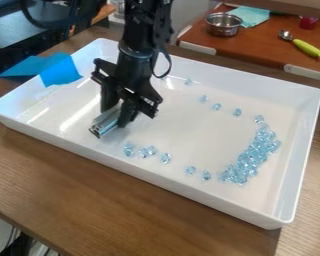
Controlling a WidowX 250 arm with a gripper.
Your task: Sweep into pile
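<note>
Black two-finger gripper, pointing down in the left half of the tray; fingers closed in on a silvery, ridged metal bar, which lies aslant between them, its end low over the tray floor (whether it touches, cannot tell). Just beside the bar, toward the near wall, a loose string of clear pale-blue faceted beads begins and runs right. Main cluster, same beads, heaped in a curved band toward the tray's right end; a few more singly spaced along the far side. All inside a white rectangular plastic tray. Bright blue sheet over its left wall. Under it, brown wood-grain table. Behind: round steel pot, teal cloth, spoon with yellow-green handle.
</note>
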